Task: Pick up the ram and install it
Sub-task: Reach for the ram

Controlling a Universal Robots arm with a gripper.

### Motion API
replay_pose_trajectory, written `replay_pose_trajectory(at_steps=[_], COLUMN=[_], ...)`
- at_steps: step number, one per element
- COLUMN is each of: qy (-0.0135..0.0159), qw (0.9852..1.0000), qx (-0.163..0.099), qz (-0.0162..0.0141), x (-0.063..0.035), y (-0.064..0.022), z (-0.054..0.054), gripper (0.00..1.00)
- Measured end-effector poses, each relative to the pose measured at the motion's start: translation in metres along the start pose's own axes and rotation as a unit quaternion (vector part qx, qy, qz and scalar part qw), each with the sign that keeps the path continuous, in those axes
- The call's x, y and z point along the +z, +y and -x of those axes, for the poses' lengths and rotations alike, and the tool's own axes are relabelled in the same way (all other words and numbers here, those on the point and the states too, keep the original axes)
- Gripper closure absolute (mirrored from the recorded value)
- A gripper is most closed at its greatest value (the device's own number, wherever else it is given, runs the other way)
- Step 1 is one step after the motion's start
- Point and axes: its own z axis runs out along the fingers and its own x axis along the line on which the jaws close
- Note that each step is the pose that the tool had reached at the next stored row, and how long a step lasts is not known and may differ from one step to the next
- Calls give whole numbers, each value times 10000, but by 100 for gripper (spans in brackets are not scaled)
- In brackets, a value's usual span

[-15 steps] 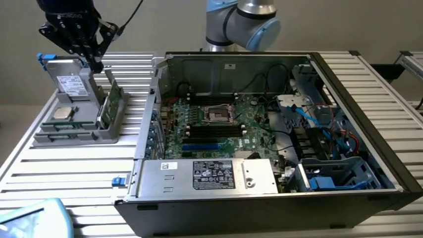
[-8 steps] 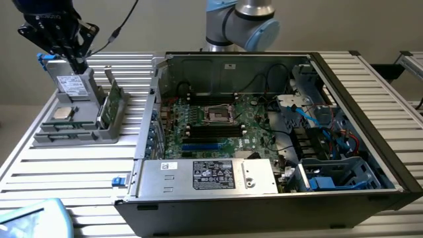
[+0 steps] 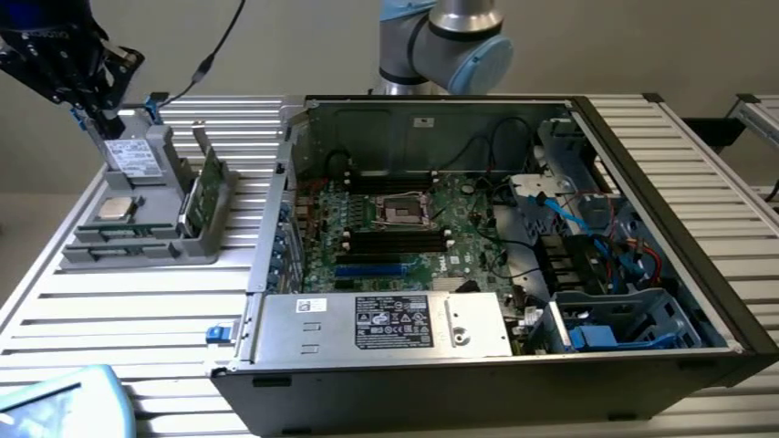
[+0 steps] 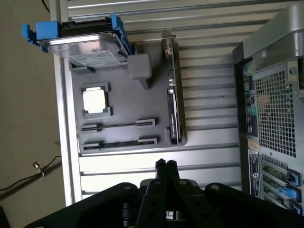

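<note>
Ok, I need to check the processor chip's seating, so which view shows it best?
The wrist view: it looks straight down on the processor chip, square in its grey tray pocket. At the exterior view's left it appears obliquely, from the side.

Little text is legible in either view beyond "DELL" on the motherboard in the exterior view.

Exterior view:
- Black label (image 3: 392,321) with white print and small marks, on the silver power supply (image 3: 477,327). Characters are too fine to read.
- Small white sticker (image 3: 310,305) beside it. Unreadable.

Wrist view:
- Pale printed label (image 4: 93,55) on the hard drive (image 4: 78,40). Unreadable.
- Stickers (image 4: 253,172) on the computer case rear (image 4: 275,109). Unreadable.
</note>
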Motion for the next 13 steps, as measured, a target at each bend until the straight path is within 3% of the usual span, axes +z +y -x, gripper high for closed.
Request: replay_pose_trajectory(at_steps=[4, 13], qy=[56, 181], qw=[10000, 9997], qx=[-17, -165], qz=[-4, -19], x=[33, 136], y=[-13, -32], z=[-114, -256], gripper=[89, 89])
